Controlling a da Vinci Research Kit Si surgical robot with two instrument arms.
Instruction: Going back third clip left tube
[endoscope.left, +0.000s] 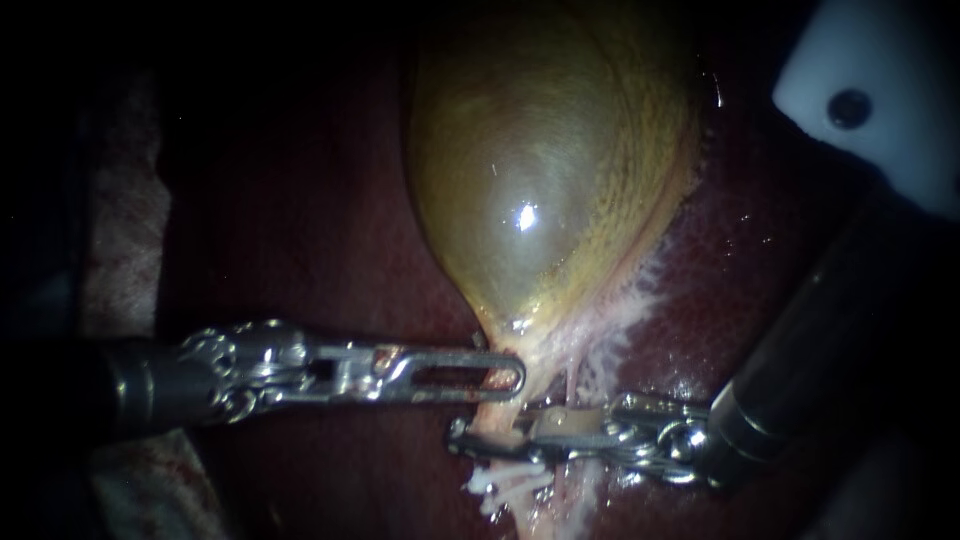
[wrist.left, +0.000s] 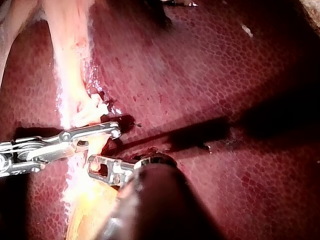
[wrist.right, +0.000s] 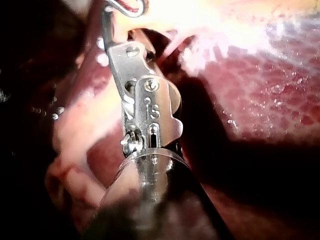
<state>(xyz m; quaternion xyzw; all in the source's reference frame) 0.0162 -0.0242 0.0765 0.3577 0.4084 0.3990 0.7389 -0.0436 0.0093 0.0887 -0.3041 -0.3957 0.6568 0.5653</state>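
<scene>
Endoscope: gallbladder upper centre on liver. Left instrument enters from lower left, jaws closed flat on the gallbladder's neck. Right instrument enters from the right, tip across the pale tube just under that neck, lower centre; open or closed, cannot tell. White part upper right.
Left wrist: both tips close, pale tissue between them.
Right wrist: the right instrument's hinge close up, tip against bright tissue.
</scene>
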